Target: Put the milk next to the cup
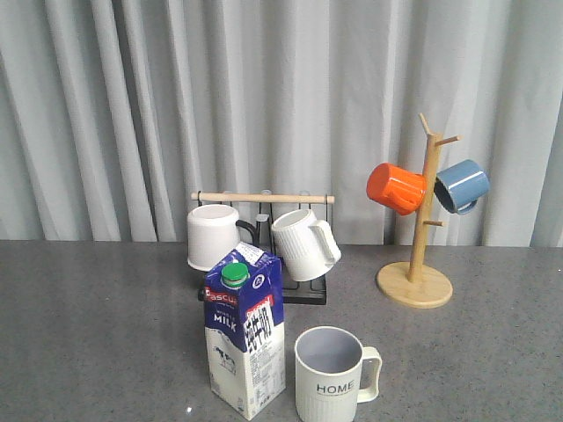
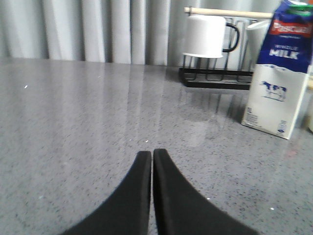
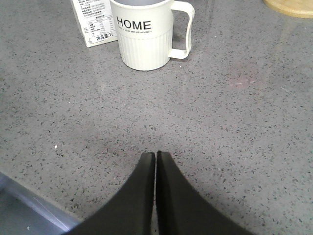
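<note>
The milk carton [image 1: 245, 338], dark blue on top and white below with a green cap, stands upright on the grey table, just left of the cream "HOME" cup [image 1: 331, 374]. A small gap separates them. The carton also shows in the left wrist view [image 2: 279, 73], and its base shows in the right wrist view [image 3: 93, 22] beside the cup [image 3: 146, 34]. My left gripper [image 2: 152, 152] is shut and empty, low over the table, well away from the carton. My right gripper [image 3: 155, 154] is shut and empty, in front of the cup. Neither gripper shows in the front view.
A black rack [image 1: 290, 290] with a wooden bar holds two white mugs [image 1: 214, 236], the left one with a black handle, behind the carton. A wooden mug tree [image 1: 415, 283] at the back right carries an orange mug [image 1: 396, 187] and a blue mug [image 1: 461, 185]. A grey curtain hangs behind.
</note>
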{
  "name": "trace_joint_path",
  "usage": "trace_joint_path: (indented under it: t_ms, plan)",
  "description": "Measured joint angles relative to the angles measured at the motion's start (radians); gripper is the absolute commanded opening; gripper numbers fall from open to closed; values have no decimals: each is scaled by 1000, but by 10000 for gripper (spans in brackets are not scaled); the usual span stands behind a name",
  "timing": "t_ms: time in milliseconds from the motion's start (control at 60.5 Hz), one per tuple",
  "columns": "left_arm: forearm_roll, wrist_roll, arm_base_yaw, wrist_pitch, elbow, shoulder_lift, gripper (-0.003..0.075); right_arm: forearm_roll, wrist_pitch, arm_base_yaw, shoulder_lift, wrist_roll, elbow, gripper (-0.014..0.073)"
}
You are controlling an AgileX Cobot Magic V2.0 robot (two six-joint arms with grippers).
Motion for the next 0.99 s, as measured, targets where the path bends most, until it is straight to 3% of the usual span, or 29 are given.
trace_joint_path:
  t_ms: [480,562,811,993]
  plan:
    - [-12,-3,5,-5,0,0,-7,0,0,0,0,0,0,-4]
    - [-85,69,5,-4,0,0,-7,0,0,0,0,0,0,-4]
    - [-437,494,5,-20,0,0,-7,0,0,0,0,0,0,-4]
    - [-499,573,5,-80,0,0,-7,0,0,0,0,0,0,-4]
